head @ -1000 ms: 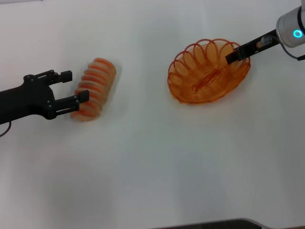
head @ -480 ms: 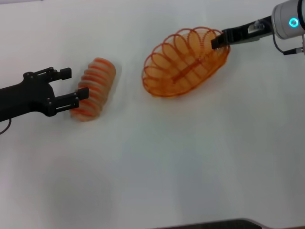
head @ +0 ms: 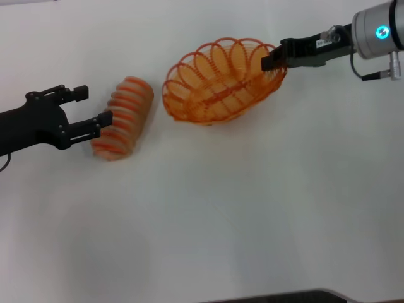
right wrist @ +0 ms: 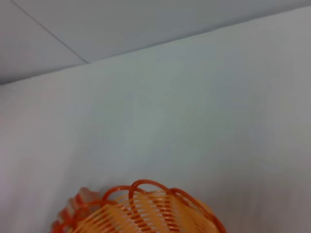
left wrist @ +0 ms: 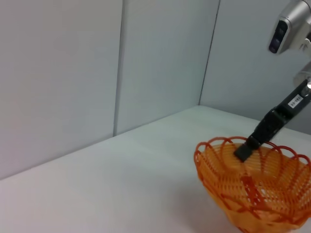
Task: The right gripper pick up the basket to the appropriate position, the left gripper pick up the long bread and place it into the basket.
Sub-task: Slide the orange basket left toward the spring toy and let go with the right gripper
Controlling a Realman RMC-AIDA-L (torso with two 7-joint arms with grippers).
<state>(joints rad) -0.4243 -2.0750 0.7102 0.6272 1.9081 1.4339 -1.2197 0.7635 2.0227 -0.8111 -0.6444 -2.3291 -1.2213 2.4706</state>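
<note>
The orange wire basket [head: 214, 79] hangs tilted above the white table, just right of the long bread [head: 123, 118]. My right gripper [head: 273, 62] is shut on the basket's right rim and carries it. The basket also shows in the left wrist view [left wrist: 252, 187] with the right gripper [left wrist: 244, 151] on its rim, and in the right wrist view [right wrist: 141, 213]. The ridged tan-orange bread lies on the table at the left. My left gripper [head: 91, 107] is open, its fingers at the bread's left side, one over the bread's edge, the other short of it.
The white table [head: 221, 208] spreads wide in front and to the right. Grey wall panels [left wrist: 97, 63] stand behind the table's far edge. A dark edge [head: 303, 295] runs along the near side.
My right gripper has carried the basket to the left, from the right part of the table to just beside the bread, lifting and tilting it. The left gripper has barely shifted.
</note>
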